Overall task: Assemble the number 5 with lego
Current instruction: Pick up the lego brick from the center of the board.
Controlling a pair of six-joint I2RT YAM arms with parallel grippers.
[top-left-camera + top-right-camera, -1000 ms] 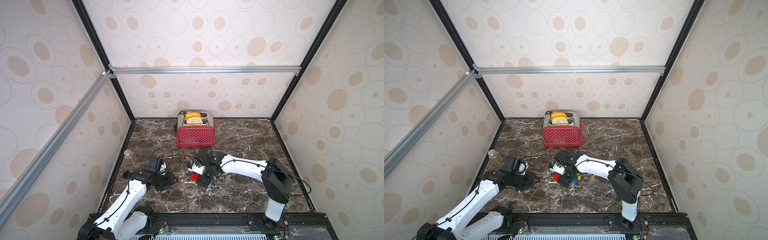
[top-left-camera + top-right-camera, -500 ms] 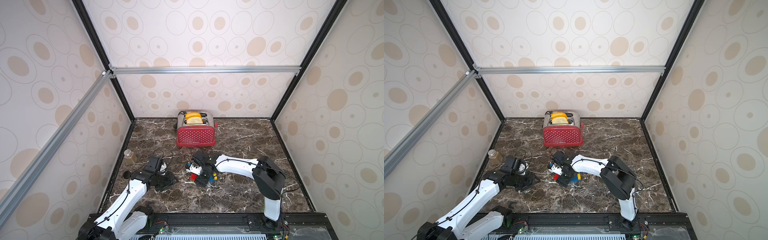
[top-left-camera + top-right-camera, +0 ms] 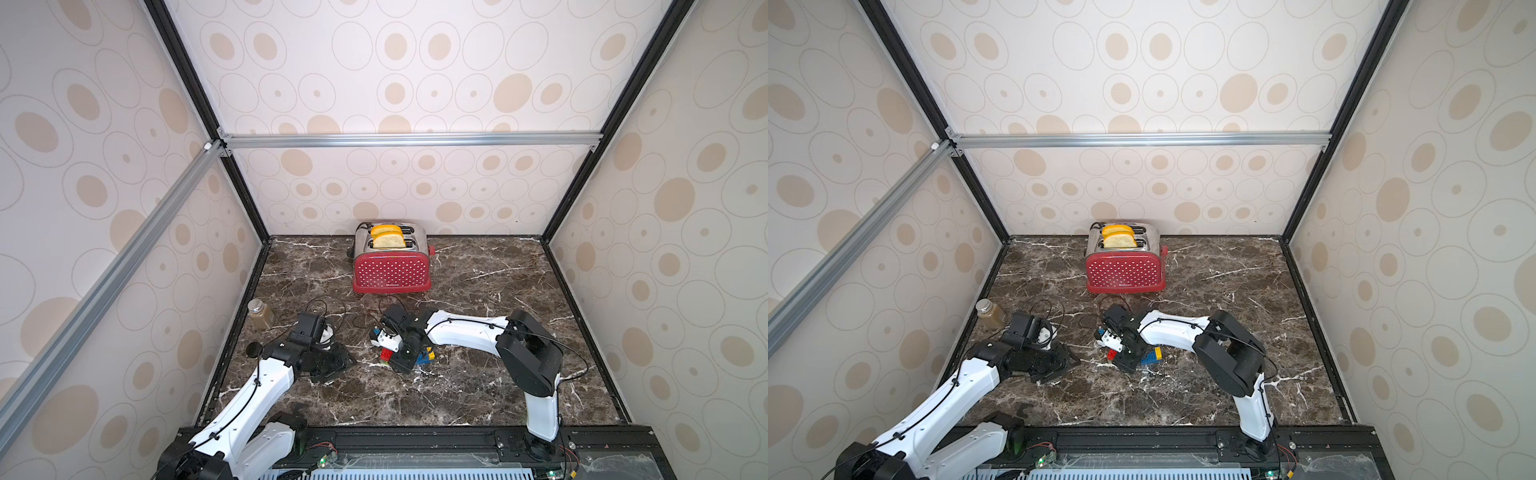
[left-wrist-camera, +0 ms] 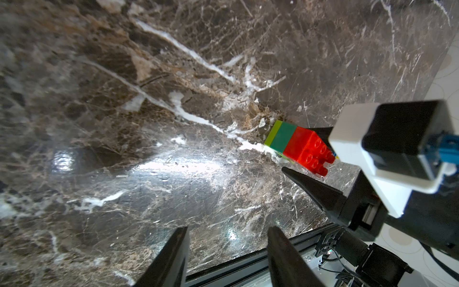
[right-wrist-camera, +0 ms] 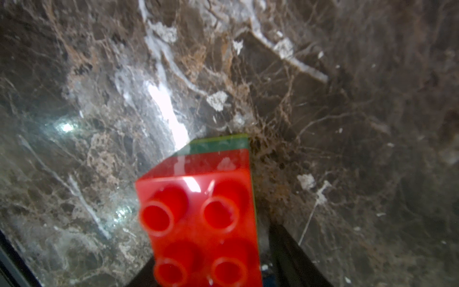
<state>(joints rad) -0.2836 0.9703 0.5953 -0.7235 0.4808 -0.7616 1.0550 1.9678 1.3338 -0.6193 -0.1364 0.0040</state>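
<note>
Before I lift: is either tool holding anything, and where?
Left tool empty. Right tool straddles the lego stack at its red brick; firm grip cannot be told.

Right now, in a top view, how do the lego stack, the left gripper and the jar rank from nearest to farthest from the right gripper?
1. lego stack: at the right gripper, between its fingers, mid-table.
2. left gripper: to the robot's left of the stack, apart from it.
3. jar: by the left wall, farthest.

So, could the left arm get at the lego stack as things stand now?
Probably yes, but only partly: bare marble lies between the open left fingers and the lego stack, yet the right fingers flank its red end.
</note>
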